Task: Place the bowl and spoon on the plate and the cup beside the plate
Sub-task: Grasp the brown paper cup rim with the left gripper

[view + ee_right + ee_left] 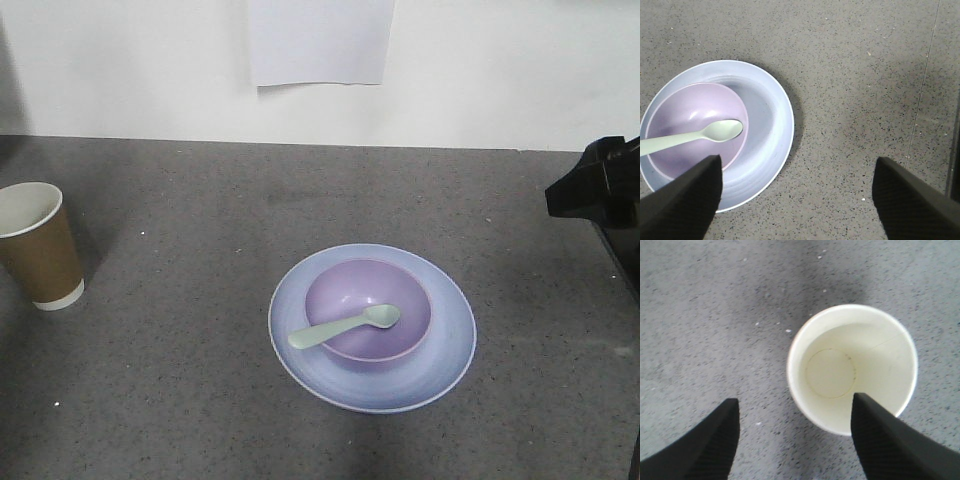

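Cup [852,367] stands at the desk's left edge; your spread left gripper [795,407] must clamp it and carry it beside the plate [450,345].

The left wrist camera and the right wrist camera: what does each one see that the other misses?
Only the left wrist view shows the cup, empty, seen from above, under the open left pincer. Only the right wrist view shows the plate holding the bowl with the spoon in it, below the open right pincer. Both show the grey speckled table.
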